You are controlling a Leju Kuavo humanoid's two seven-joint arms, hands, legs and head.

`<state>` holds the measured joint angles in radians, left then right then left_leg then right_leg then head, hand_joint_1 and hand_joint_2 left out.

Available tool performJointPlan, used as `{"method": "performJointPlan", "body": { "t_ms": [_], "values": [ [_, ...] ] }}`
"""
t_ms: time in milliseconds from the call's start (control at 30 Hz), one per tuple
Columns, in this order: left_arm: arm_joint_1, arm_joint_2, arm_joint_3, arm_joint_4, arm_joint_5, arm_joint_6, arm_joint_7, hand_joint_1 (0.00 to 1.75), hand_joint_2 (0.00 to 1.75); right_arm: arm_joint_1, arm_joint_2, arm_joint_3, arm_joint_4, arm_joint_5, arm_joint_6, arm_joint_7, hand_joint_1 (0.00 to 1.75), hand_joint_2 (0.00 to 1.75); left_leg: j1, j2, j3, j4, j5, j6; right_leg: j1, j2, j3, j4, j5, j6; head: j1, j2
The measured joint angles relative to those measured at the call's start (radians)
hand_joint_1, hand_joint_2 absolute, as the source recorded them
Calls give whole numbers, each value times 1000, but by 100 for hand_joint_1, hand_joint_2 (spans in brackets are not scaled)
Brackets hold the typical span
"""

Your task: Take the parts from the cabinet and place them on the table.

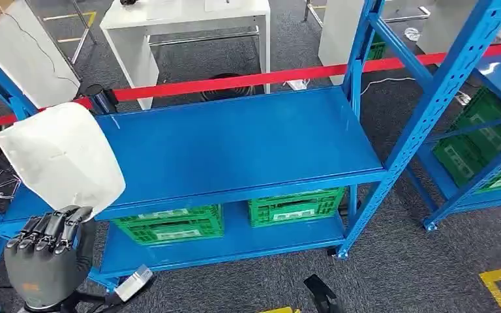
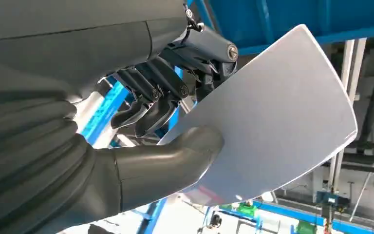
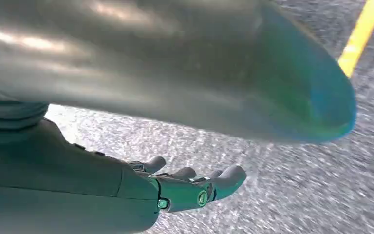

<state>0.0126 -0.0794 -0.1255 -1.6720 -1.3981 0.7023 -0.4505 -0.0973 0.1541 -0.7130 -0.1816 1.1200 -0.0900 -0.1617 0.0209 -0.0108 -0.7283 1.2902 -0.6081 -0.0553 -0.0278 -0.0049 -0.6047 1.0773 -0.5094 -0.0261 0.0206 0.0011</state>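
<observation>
Part (image 1: 62, 156): a thin white curved sheet, which we see at near left, before the blue shelf (image 1: 235, 143), pinched by the left hand (image 2: 165, 146). We judge it light, stiff, slippery; grip its edge. Right hand (image 3: 190, 187) hangs open.

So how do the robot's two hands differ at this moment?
The left hand is raised beside the blue shelf and grips a white curved panel between thumb and fingers; the right hand holds nothing. The left hand's fingers press on the panel, while the right hand's fingers lie loosely apart above grey carpet. Both share the same dark grey build.
</observation>
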Motion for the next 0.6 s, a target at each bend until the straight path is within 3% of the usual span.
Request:
{"method": "performJointPlan", "body": {
  "t_ms": [33,67,100,167,200,233,333,367,400,467,500,533,567,600],
  "values": [
    [7,7,-6,0,2,0,5,175,175,5,2,0,0,3,0,2,0,0,-1,0,2,31,-6,2,5,-4,-10,0,7,-2,0,0],
    [21,14,-14,0,3,0,12,175,175,9,5,1,0,8,-1,6,0,0,-3,0,25,21,11,7,9,-5,-19,0,14,-2,0,0],
    [35,20,-21,-1,3,0,15,175,175,13,6,2,0,9,-3,8,0,0,-6,0,63,-23,38,15,12,-5,-28,0,21,-2,0,0],
    [55,34,-32,-10,3,0,27,175,175,16,11,2,0,-3,-8,7,0,0,-18,0,180,-180,79,39,17,-4,-43,0,36,-1,0,0],
    [56,43,-40,-22,4,0,31,175,175,17,19,2,0,-10,-11,2,0,0,-25,7,219,-251,42,52,17,-5,-45,-2,43,3,2,0],
    [57,49,-50,-29,20,0,29,175,175,17,20,1,0,-13,-17,1,0,0,-29,11,225,-253,59,41,13,-6,-42,-9,51,12,3,0],
    [43,65,-72,-25,86,0,2,175,175,16,21,0,0,-26,-22,9,0,0,-42,9,215,-275,81,58,7,-10,-36,-26,74,35,0,0],
    [35,66,-83,-18,105,0,-8,175,175,16,20,-1,0,-30,-24,13,0,0,-27,11,214,-294,103,63,6,-8,-39,-25,73,39,0,0],
    [23,67,-92,-12,111,0,-13,175,175,16,18,-1,0,-32,-25,16,0,0,-29,13,211,-301,115,67,8,-2,-49,-7,38,44,0,0],
    [-2,67,-111,2,120,-1,-17,175,175,15,14,-2,0,-37,-32,16,0,0,-28,12,184,-300,137,77,7,2,-86,111,-76,51,6,0],
    [-7,67,-117,10,122,-1,-16,175,175,14,11,-2,0,-40,-38,15,0,0,-29,14,169,-297,145,77,8,2,-104,182,-116,53,5,0],
    [-12,67,-123,16,122,-1,-11,175,175,14,10,-3,0,-44,-40,14,0,0,-29,15,154,-292,153,77,8,2,-111,230,-125,55,6,0],
    [-17,67,-130,22,122,-1,-7,175,175,14,5,-6,0,-49,-40,9,0,0,-29,16,137,-287,161,76,8,2,-101,243,-107,56,6,0],
    [-23,67,-135,27,118,-1,0,175,175,13,2,-8,0,-51,-40,5,0,0,-28,17,120,-280,169,74,8,2,-71,213,-73,56,6,0]
  ]
}}
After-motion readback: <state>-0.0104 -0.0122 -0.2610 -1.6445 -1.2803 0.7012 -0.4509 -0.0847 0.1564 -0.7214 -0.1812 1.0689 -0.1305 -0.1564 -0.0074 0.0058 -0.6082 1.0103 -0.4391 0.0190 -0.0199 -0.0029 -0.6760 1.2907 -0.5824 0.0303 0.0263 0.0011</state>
